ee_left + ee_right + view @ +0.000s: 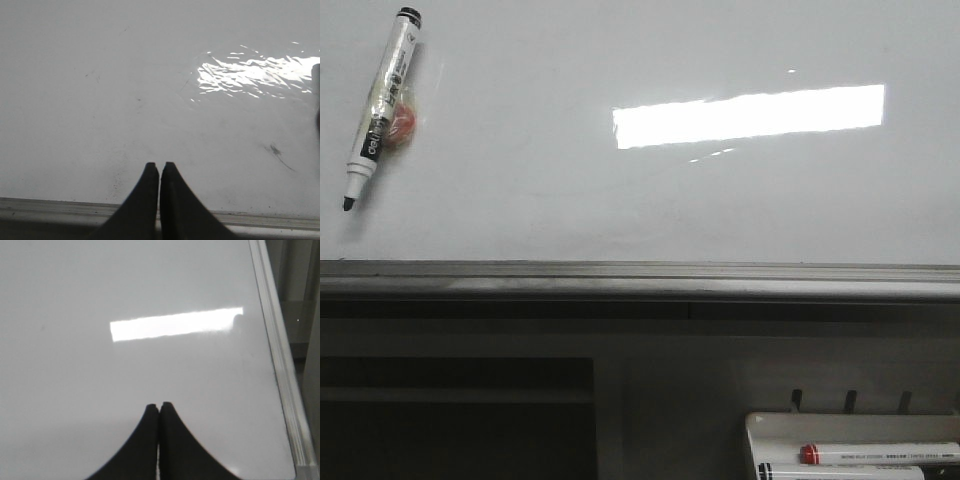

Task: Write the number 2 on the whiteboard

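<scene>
tray markers (pixel 880 453) cropped, label unreadable

One whiteboard (pixel 620 200). Three markers: one black-tipped marker (pixel 382 105) at far left, two in the single tray (pixel 760 425) near right, one red-capped (pixel 880 454).

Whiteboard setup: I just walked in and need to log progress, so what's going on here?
Nothing is being handled right now. The whiteboard is blank apart from a bright light reflection; no number 2 has been written. An uncapped black marker rests on the board at its upper left, held by neither arm. The left gripper and right gripper are both shut and empty, each over the white surface. Two more markers, one red-capped, sit in a small white tray below the rail.
</scene>
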{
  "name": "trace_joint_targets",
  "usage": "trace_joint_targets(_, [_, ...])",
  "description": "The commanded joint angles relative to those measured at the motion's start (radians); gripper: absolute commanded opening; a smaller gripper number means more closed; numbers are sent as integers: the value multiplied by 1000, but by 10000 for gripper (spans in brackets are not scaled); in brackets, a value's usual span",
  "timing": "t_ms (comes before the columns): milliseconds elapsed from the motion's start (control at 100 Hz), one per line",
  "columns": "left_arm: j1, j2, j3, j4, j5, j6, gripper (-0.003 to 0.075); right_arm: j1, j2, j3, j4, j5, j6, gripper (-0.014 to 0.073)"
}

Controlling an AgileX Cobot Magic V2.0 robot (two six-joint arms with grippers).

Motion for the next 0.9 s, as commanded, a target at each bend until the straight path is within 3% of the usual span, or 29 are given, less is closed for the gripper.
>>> trace_joint_targets(0, [3, -28, 10, -9, -108, -6, -20, 1, -21, 24, 0, -138, 0, -72])
trace_joint_targets(230, [3, -28, 10, -24, -137, -6, -20, 1, -21, 24, 0, -165, 0, -72])
trace_joint_targets(350, [-2, -28, 1, -149, -171, -74, -20, 1, -21, 22, 6, -110, 7, -71])
trace_joint_targets(510, [-7, -11, -87, -131, -46, -67, -21, 1, 13, -25, 175, -35, 55, -70])
trace_joint_targets(650, [-7, 65, -216, -15, 103, -56, -20, 1, 82, -204, 177, 225, 55, -69])
trace_joint_targets(780, [-7, 140, -317, -12, 160, -55, -20, 1, 166, -377, 177, 528, 54, -69])
trace_joint_targets(890, [-7, 171, -377, -12, 162, -52, -20, 1, 220, -486, 177, 686, 51, -69])
